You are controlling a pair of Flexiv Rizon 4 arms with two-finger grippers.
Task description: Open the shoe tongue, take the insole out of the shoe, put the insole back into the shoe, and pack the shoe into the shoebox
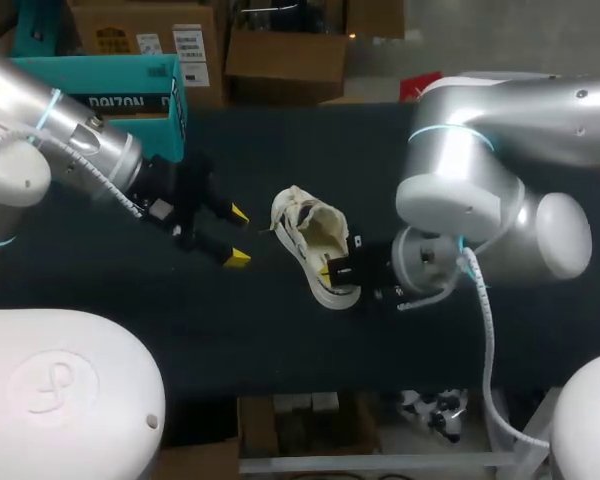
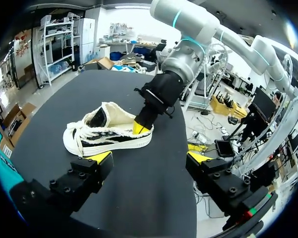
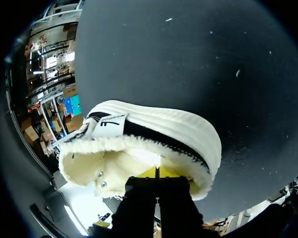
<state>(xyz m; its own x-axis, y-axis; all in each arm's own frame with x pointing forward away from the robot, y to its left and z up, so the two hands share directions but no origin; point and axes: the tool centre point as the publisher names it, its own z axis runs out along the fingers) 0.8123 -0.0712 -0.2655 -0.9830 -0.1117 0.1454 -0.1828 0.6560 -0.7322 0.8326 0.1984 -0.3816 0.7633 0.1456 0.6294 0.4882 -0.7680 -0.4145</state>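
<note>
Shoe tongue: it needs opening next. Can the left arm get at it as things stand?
Probably yes. The left gripper is open, with only bare table between it and the shoe; the right gripper is in the heel end, away from the tongue.

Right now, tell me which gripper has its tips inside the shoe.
The right gripper: its yellow tips sit together in the heel opening of the shoe; the left gripper hangs open, apart from it.

Dim head view; overhead glare on right arm (image 1: pixel 520 115).
</note>
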